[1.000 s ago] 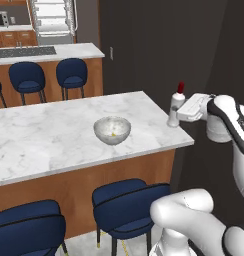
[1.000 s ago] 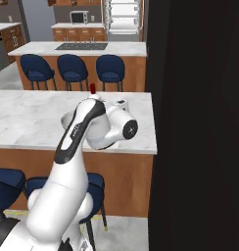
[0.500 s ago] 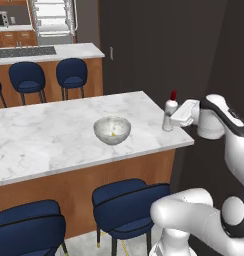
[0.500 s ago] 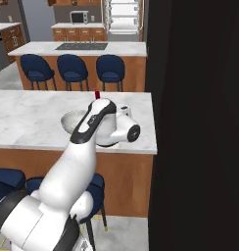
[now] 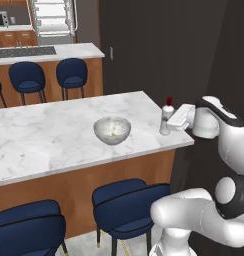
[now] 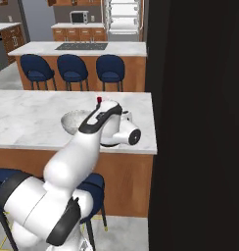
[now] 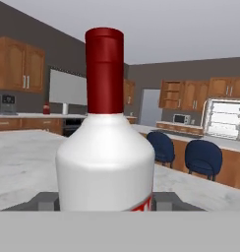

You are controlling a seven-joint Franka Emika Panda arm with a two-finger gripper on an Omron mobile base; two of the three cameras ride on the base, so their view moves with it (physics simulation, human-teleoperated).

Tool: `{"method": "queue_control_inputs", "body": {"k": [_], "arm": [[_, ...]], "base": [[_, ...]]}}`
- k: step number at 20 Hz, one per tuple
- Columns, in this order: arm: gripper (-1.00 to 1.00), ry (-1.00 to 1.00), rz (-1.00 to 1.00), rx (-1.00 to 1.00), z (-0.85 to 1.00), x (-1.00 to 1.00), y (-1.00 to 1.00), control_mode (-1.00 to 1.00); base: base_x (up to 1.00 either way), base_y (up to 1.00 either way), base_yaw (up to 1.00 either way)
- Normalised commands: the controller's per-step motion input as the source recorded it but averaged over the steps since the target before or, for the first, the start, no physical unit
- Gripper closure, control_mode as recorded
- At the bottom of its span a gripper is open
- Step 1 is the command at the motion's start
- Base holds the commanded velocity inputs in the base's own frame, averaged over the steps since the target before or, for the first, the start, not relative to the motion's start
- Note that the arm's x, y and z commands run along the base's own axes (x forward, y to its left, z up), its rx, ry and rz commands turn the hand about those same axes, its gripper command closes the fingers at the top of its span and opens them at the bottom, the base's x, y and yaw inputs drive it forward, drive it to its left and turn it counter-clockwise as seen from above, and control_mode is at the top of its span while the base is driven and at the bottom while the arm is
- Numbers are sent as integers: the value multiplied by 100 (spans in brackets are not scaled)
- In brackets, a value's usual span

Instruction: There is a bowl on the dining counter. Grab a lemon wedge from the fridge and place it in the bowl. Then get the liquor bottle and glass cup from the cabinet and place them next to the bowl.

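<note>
Slim liquor bottle (image 5: 166, 116) moved closer to glassy bowl (image 5: 112, 129).

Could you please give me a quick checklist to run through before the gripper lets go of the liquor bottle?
1. liquor bottle upright: ok.
2. Bottle over the dining counter, near its right corner: ok.
3. Bottle base resting on the marble: cannot tell.
4. Bottle beside the bowl, apart from it: ok.
5. lemon wedge in the bowl: ok.
6. gripper fingers on both sides of the bottle: ok.
</note>
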Motion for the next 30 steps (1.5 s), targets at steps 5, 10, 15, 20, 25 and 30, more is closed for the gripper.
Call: {"method": "queue_control_inputs", "body": {"k": [5,10,15,20,25,30], "arm": [[100,1,0,0,-20,13,1,-100],[100,6,0,0,-16,27,8,-100],[100,6,0,0,-14,34,4,-100],[100,1,0,0,-22,32,0,-100],[100,0,0,0,-27,33,0,-100],[100,0,0,0,-26,36,0,-100]], "base": [[0,0,0],[0,0,0],[0,0,0],[0,0,0],[0,0,0],[0,0,0]]}}
